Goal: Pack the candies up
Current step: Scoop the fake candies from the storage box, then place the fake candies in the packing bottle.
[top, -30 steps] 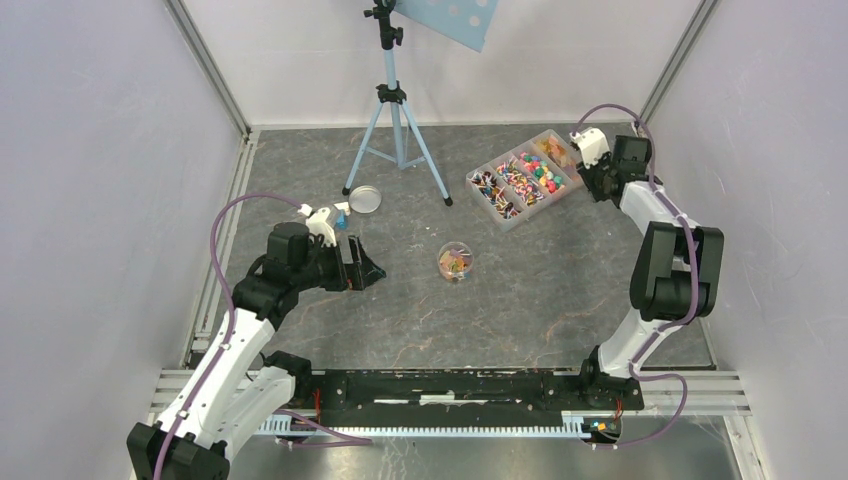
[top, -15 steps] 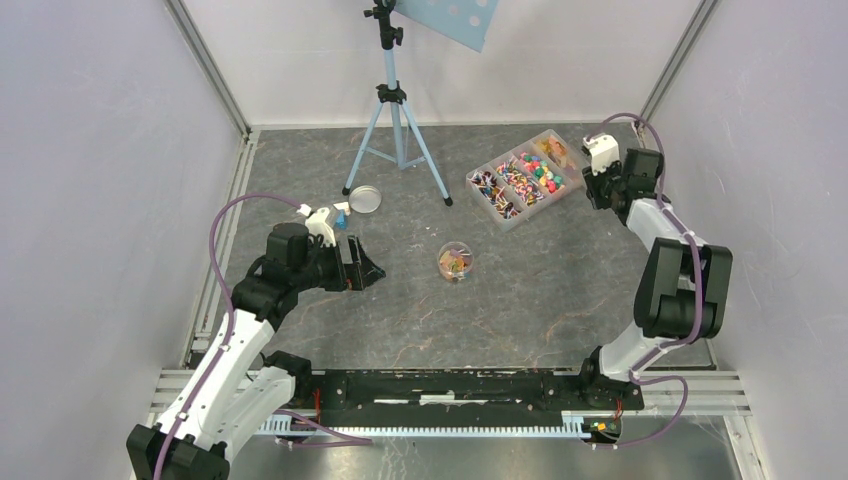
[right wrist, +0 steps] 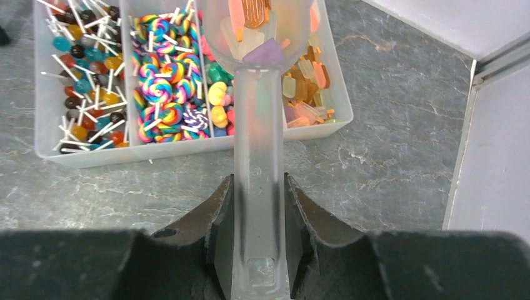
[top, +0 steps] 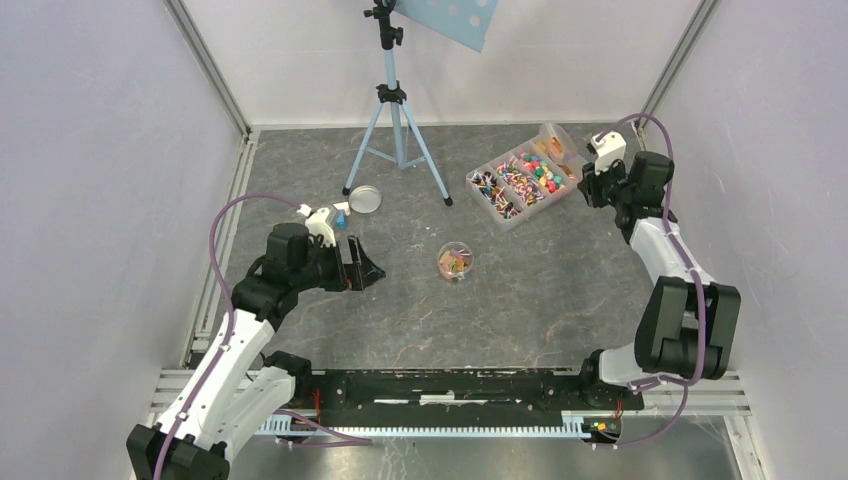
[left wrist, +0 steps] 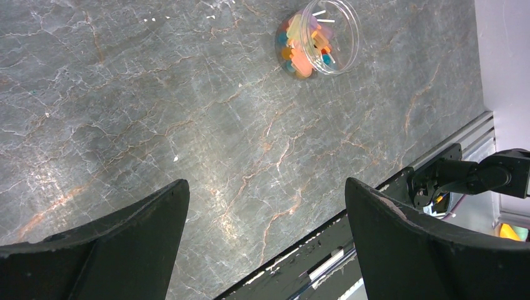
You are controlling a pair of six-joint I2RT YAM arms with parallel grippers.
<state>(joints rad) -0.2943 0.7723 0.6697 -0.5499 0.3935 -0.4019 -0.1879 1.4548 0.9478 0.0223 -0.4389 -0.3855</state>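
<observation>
Right arm is now further back off the tray, right jaws clamped on the scoop handle; left jaws wide, empty. Candies likely light, loose, spill-prone: best moved by scoop, kept level.

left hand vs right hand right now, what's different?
The left hand is open and empty; the right hand is shut on a clear scoop loaded with candies. The left hand points toward the jar; the right hand is beside the tray. Both are black.
</observation>
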